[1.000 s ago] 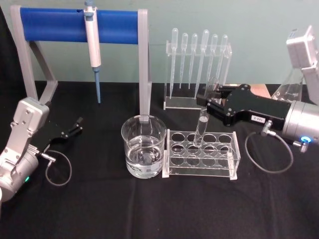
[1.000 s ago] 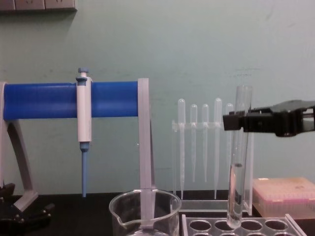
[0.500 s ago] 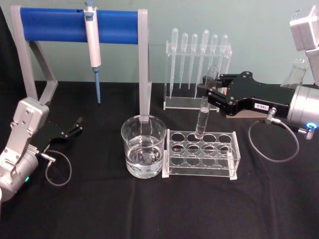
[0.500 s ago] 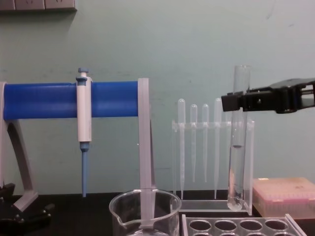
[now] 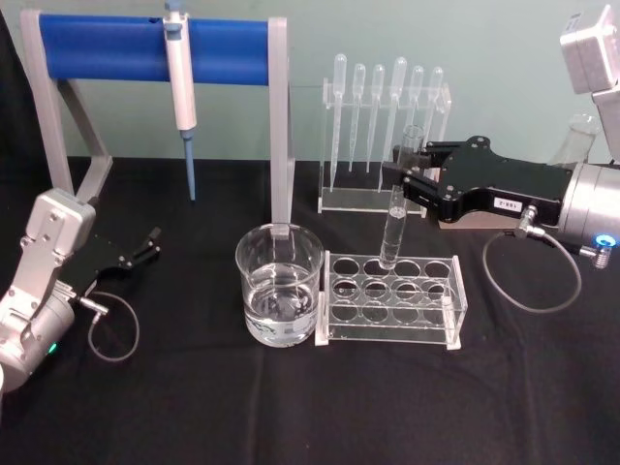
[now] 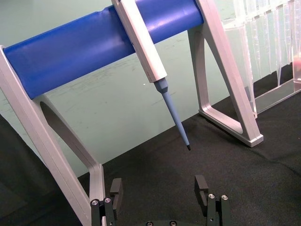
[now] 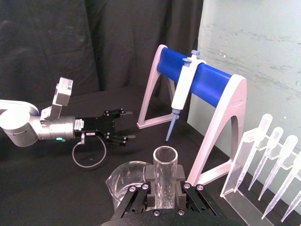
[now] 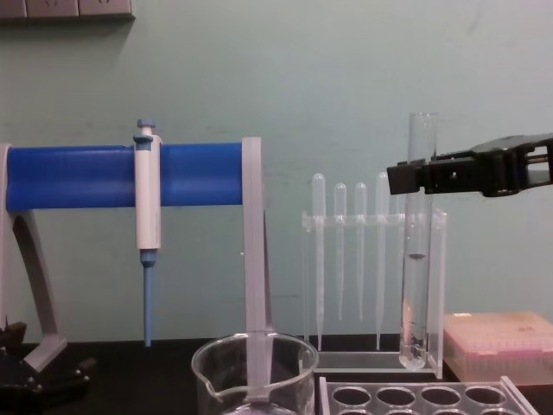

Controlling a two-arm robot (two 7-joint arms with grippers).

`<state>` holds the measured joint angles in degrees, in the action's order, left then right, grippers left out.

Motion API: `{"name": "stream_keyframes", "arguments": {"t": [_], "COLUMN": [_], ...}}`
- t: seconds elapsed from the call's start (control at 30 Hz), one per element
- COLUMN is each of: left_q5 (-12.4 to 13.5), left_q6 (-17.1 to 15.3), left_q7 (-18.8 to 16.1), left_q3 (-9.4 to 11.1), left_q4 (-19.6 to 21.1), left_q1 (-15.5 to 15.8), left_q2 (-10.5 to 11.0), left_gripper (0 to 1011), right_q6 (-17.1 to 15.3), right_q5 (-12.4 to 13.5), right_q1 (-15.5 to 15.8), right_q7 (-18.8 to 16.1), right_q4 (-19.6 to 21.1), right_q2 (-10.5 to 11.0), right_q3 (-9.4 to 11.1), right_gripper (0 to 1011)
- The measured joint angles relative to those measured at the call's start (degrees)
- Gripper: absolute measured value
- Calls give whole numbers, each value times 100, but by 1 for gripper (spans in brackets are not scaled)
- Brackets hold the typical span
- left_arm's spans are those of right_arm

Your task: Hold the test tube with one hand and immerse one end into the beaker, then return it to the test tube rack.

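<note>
Presently catalogued, one entry per item.

**Right claw** [image 5: 399, 179]: black, two-fingered, on a silver cylindrical wrist with a blue ring light. It was clamped on the upper part of the long clear glass round-bottomed test tube [image 5: 392, 232], whose flared rim stood a little above the fingers [image 7: 181, 176].

**Tube axis:** upright, hanging straight below the claw. In the chest view its round end sat just above the top plate of the clear acrylic test tube rack [image 5: 455, 308], apart from it and over a hole in the row farther from the robot.

**Beaker:** the wide clear glass beaker [image 5: 254, 291], spouted and part-filled with clear liquid, lay below the claw and off toward the robot's left. It was somewhat nearer the robot than the claw and just beside the rack's left end.

**Judgement:** the coming move turned on that leftward offset. The tube would need carrying sideways with its axis kept upright, and probably a little more height to clear the beaker's rim, before being lowered.

**Arm pose:** the right arm reached in from the right with the claw held level, fingers pointing toward the robot's left.

**Left claw** [image 5: 145, 244]: black, fingers apart, gripping nothing, low over the black cloth tabletop [image 5: 291, 407]. It sat well apart beyond the beaker and appeared parked. The right arm was the nearer one and had the tube.
</note>
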<state>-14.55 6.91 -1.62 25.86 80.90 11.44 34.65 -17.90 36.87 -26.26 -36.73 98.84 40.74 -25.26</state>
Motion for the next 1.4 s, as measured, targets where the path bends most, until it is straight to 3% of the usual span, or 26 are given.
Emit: {"name": "stream_keyframes", "arguments": {"t": [1.4], "left_q5": [0], "left_q6": [0], "left_q7": [0], "left_q3": [0], "left_q4": [0], "left_q1": [0], "left_q2": [0], "left_gripper": [1000], "right_q6": [28], "right_q5": [-11], "right_q1": [20], "right_q7": [0], "right_q4": [-5], "right_q2": [-8], "right_q3": [18], "right_gripper": [241]}}
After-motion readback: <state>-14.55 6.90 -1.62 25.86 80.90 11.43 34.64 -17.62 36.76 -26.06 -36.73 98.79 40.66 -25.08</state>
